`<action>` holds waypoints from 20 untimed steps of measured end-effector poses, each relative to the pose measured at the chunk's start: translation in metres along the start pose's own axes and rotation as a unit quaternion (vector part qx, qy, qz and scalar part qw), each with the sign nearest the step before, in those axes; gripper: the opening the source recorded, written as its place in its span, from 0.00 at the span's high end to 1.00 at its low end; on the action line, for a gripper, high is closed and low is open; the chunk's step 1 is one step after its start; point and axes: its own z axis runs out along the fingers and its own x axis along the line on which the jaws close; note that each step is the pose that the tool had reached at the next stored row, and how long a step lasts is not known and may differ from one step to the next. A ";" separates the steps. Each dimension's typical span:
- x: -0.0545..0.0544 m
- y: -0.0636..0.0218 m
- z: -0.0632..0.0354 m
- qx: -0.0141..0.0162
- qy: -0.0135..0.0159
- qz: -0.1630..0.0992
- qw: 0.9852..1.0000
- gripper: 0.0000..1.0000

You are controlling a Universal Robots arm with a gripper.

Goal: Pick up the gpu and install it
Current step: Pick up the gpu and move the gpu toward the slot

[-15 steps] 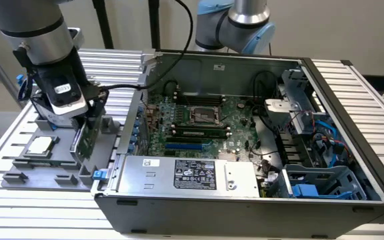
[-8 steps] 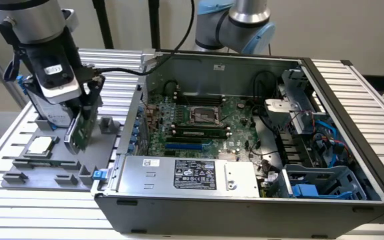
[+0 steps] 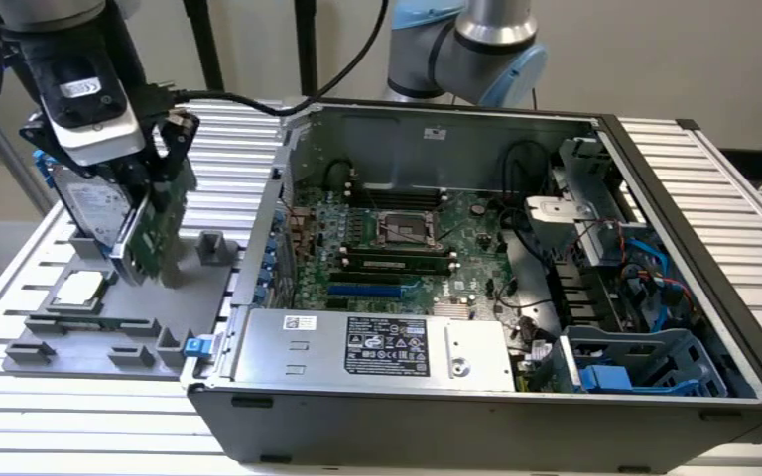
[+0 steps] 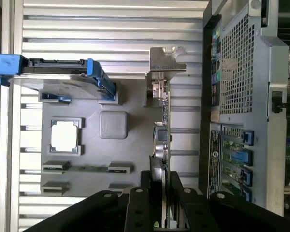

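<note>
Ribbed metal table [image 3: 90, 426] carries a grey tray [image 3: 143, 309]. Over it our claw [image 3: 159, 169] is closed narrowly on the gpu [image 3: 151, 233], which stands on edge directly below. We see the hard drive [image 3: 90, 208] just beside the claw, the CPU [image 3: 76, 290] lower down, and the open case [image 3: 487, 407] on the opposite side.

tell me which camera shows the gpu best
The exterior view: the gpu is upright over the grey tray, green face showing, beside the hard drive. The wrist view gives it edge-on, a thin strip clamped in the gripper, with its silver bracket at the far end.
</note>
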 end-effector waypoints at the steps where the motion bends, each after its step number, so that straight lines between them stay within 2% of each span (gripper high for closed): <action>1: -0.001 -0.0003 -0.0045 0.000 0.000 0.000 1.000 1.00; 10: -0.021 -0.0033 -0.0456 0.000 0.006 0.001 1.000 1.00; 20: -0.065 -0.0077 -0.0908 0.000 0.012 0.001 1.000 1.00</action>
